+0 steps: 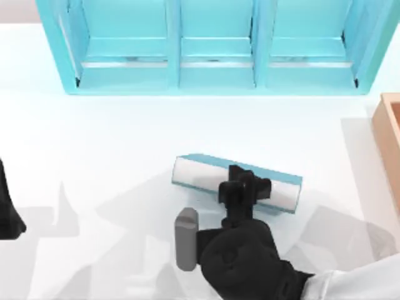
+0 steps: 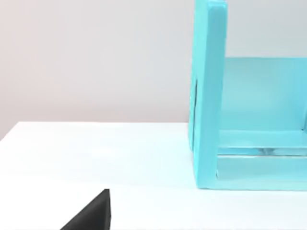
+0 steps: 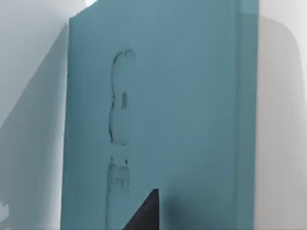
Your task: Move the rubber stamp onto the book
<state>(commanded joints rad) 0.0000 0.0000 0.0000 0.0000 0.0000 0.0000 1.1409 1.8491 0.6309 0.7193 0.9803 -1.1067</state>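
The book [image 1: 206, 174] lies near the middle of the table, with its white page edges and a thin teal strip of cover facing the top camera. My right gripper [image 1: 245, 186] hangs directly over the right half of the book, reaching in from the front right. In the right wrist view the teal cover of the book [image 3: 182, 120] is very close, with a black tip of the gripper at its lower edge. The rubber stamp is hidden. My left arm [image 1: 7, 212] is parked at the table's left edge.
A large light-blue shelf unit [image 1: 215, 69] with three compartments spans the back of the table, and its side wall [image 2: 208, 96] appears in the left wrist view. A tan wooden box [image 1: 390, 144] stands at the right edge. White table lies open to the book's left.
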